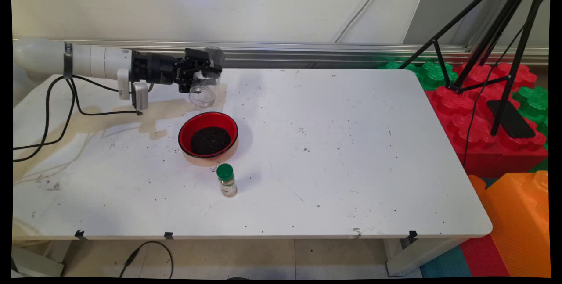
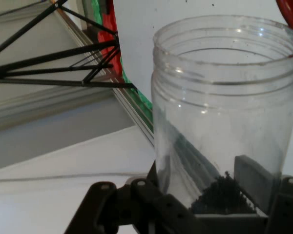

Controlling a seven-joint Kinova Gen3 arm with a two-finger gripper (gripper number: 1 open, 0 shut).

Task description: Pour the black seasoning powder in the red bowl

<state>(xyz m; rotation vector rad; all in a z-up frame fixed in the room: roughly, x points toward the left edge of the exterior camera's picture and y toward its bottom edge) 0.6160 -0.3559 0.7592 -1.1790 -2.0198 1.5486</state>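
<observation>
Black two-finger gripper (image 1: 205, 74) clamped a clear plastic jar (image 1: 206, 85), tilted mouth-down, a little dark grain inside. Just below sat a red bowl of dark grains (image 1: 208, 135); farther off, 1 green-capped spice bottle (image 1: 227, 180).

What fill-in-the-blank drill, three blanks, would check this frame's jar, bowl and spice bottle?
1. The tool is shut on a clear plastic ____, tipped mouth-down.
2. Below it stands a red bowl holding dark ____.
3. The small spice bottle in front of the bowl has a ____ cap.

Missing words: jar; grains; green
</observation>
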